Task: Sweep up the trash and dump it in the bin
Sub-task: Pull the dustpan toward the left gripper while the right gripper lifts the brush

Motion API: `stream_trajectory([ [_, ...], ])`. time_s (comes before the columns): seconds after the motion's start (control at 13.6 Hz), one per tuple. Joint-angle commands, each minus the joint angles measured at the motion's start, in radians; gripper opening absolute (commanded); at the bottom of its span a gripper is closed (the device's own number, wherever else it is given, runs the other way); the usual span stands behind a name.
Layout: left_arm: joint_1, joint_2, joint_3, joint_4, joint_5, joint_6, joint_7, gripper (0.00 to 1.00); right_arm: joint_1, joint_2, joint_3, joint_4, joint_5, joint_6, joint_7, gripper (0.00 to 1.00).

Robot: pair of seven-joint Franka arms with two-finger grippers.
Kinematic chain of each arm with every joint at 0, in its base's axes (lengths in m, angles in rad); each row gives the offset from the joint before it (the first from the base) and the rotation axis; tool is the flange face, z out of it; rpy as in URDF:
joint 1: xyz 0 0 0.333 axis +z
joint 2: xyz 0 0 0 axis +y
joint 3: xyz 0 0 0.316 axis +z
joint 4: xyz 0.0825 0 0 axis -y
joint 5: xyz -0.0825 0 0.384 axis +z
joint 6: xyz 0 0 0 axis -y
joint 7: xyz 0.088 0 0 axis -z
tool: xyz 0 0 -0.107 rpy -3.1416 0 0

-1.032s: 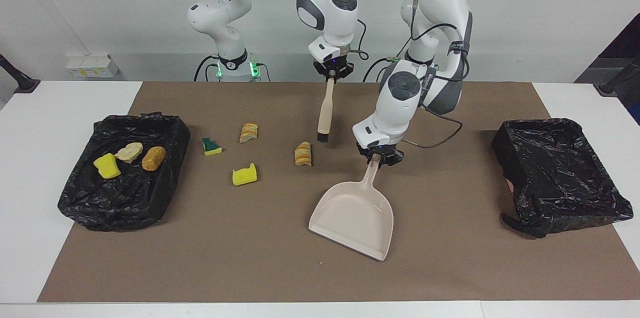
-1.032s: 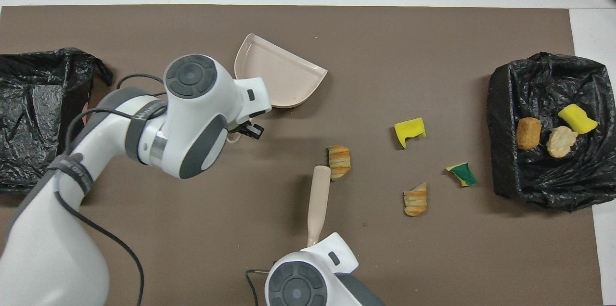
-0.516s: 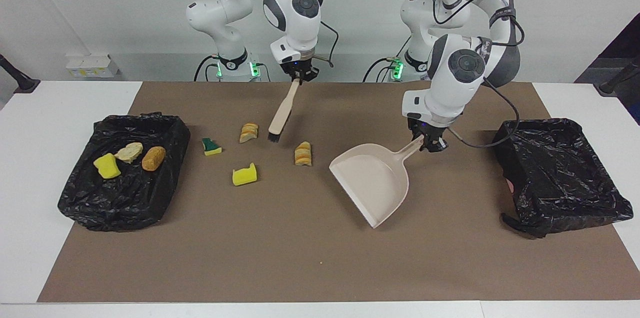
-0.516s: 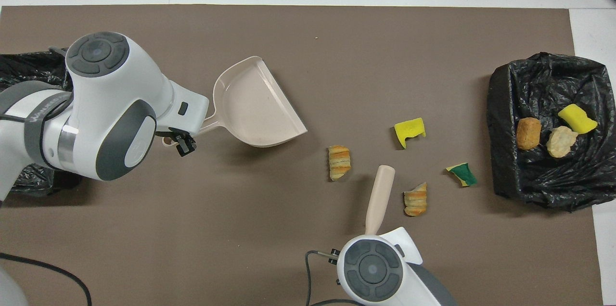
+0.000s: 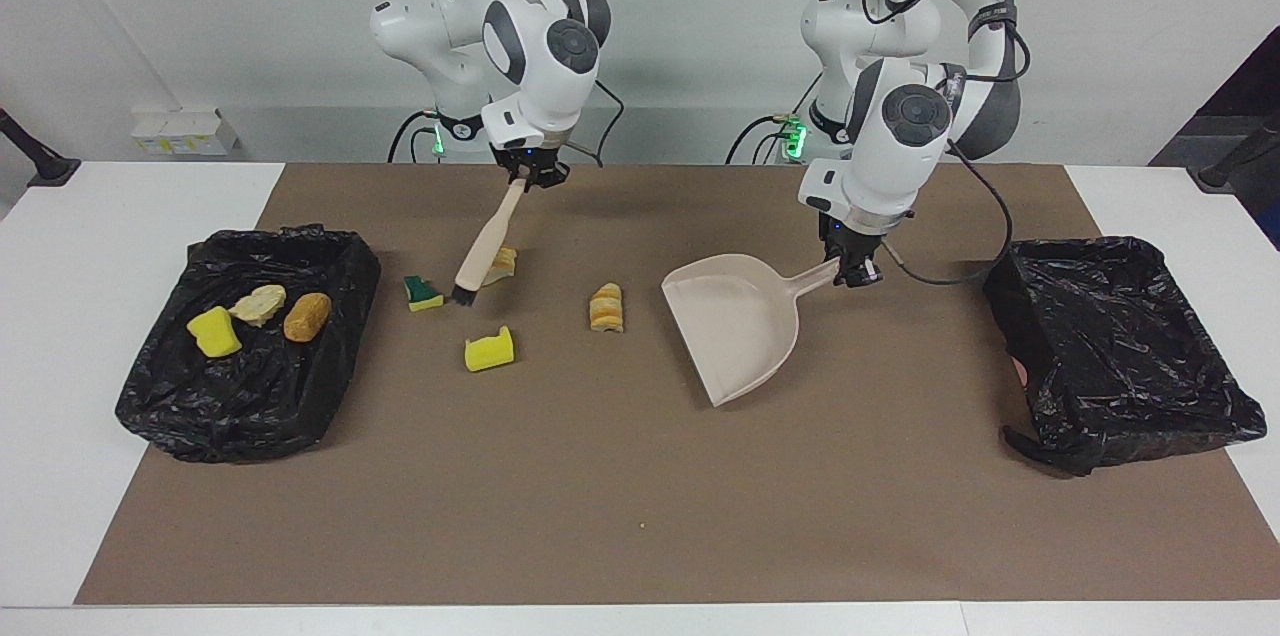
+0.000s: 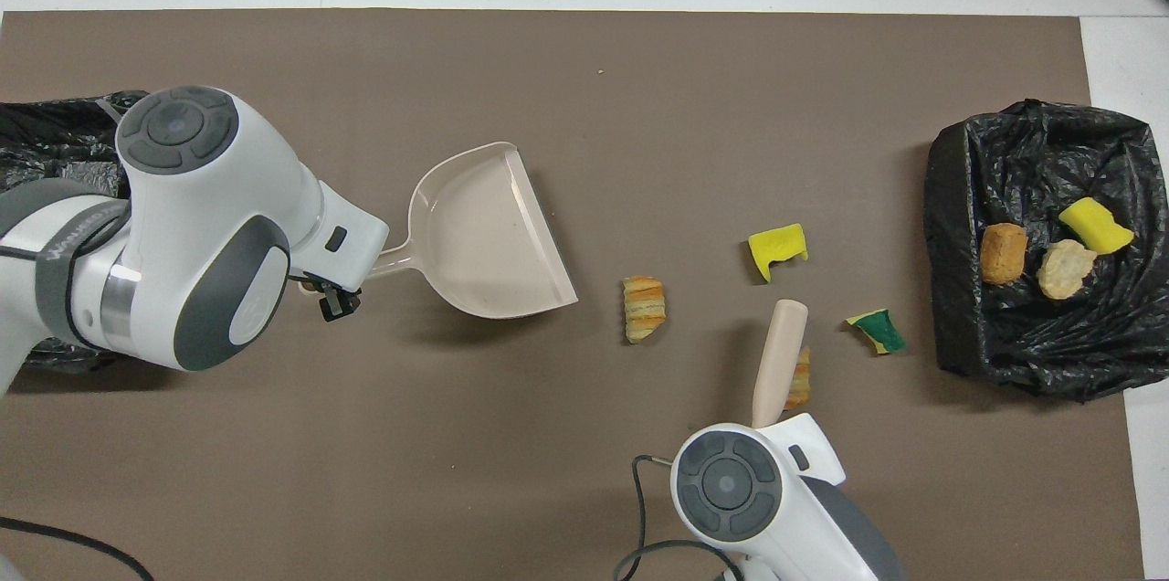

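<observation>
Beige plastic is what I see in both claws. My left gripper (image 5: pixel 848 268) is clamped on the end of the dustpan (image 5: pixel 740 326) handle, hanging over the brown mat (image 5: pixel 640 516) toward the left arm's end of the table; the pan's scoop is held above the mat with its open lip turned toward the scraps. My right gripper (image 5: pixel 530 178) is closed on the top of the hand brush (image 5: pixel 484 246), which slants down so its dark bristles hover above the mat just beside the green-backed sponge piece (image 5: pixel 423 293).

Working outward from the brush, I count four scraps loose on the mat. A bread-like chunk (image 5: pixel 503 263) lies below the brush handle, partly hidden by it in the overhead view. The green-backed sponge piece sits toward the right arm's end. A yellow sponge piece (image 5: pixel 489 351) lies farther from the robots than the bristles. A striped bread chunk (image 5: pixel 606 307) rests between the brush and the dustpan's lip, near the lip but apart from it.

At the right arm's end, a bin lined with black plastic (image 5: pixel 330 356) holds three more pieces: a yellow sponge (image 5: pixel 214 331), a pale bread chunk (image 5: pixel 258 304) and a brown bread chunk (image 5: pixel 307 316), close together. A second black-lined bin (image 5: pixel 1120 346) stands at the left arm's end, near the dustpan handle
</observation>
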Motion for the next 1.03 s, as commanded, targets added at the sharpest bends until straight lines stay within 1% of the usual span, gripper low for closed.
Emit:
stream_trajectory([
  [0.0,-0.002,-0.06,0.004,-0.067,0.04,0.043,0.029,0.0,-0.068,-0.007,0.011,-0.009,-0.096,-0.036,-0.105,0.0],
  [0.29,0.01,-0.066,0.004,-0.082,0.04,0.04,0.029,0.0,-0.11,-0.013,0.011,-0.022,-0.196,-0.068,-0.201,0.0],
  [0.37,0.01,-0.081,0.004,-0.105,0.04,0.049,0.029,0.0,-0.128,-0.019,0.011,-0.036,-0.214,-0.062,-0.224,0.0],
  [0.52,0.01,-0.083,0.004,-0.113,0.04,0.075,0.028,0.0,-0.165,-0.035,0.011,-0.067,-0.251,-0.036,-0.271,0.0],
  [0.81,-0.005,-0.081,0.004,-0.115,0.041,0.085,0.02,0.0,-0.205,-0.039,0.011,-0.087,-0.283,-0.022,-0.321,0.0],
  [0.96,-0.005,-0.08,0.004,-0.115,0.041,0.086,0.02,0.0,-0.233,-0.056,0.011,-0.114,-0.283,-0.004,-0.343,0.0],
])
